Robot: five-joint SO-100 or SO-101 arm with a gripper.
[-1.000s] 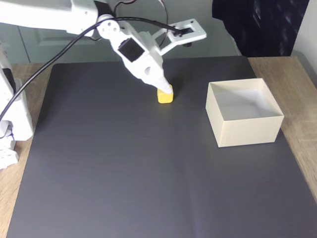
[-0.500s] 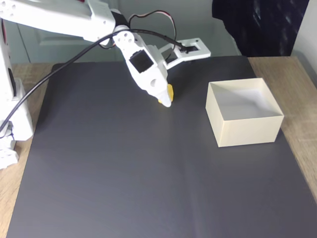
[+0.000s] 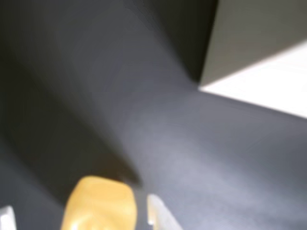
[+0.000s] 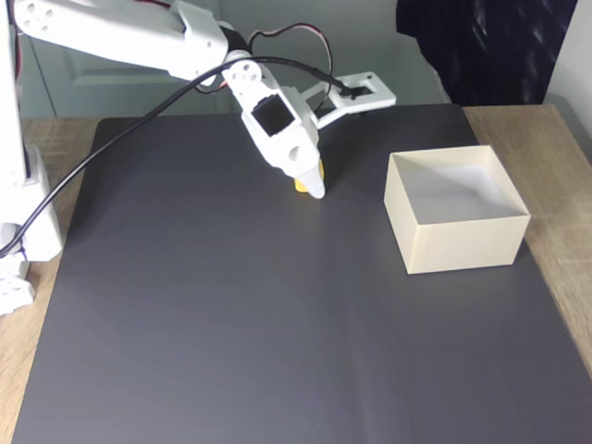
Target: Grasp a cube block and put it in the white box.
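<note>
In the fixed view the white gripper [image 4: 313, 183] covers most of the cube block [image 4: 309, 179], leaving a yellow sliver, while the blurred wrist view cuts it off at the bottom edge. The white box [image 4: 460, 244] stands well apart to the right in the fixed view, with bare dark mat [image 4: 231, 324] between. The cube sits between two pale fingers [image 3: 160, 215], which are not yet closed on it.

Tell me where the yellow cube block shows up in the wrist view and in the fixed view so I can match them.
Wrist view: the cube block sits at the bottom edge, left of centre, between the gripper fingertips.
Fixed view: the cube block is upper centre, mostly hidden behind the gripper tip.
Shared landmark: the white box, upper right in the wrist view and right of the cube in the fixed view.
</note>
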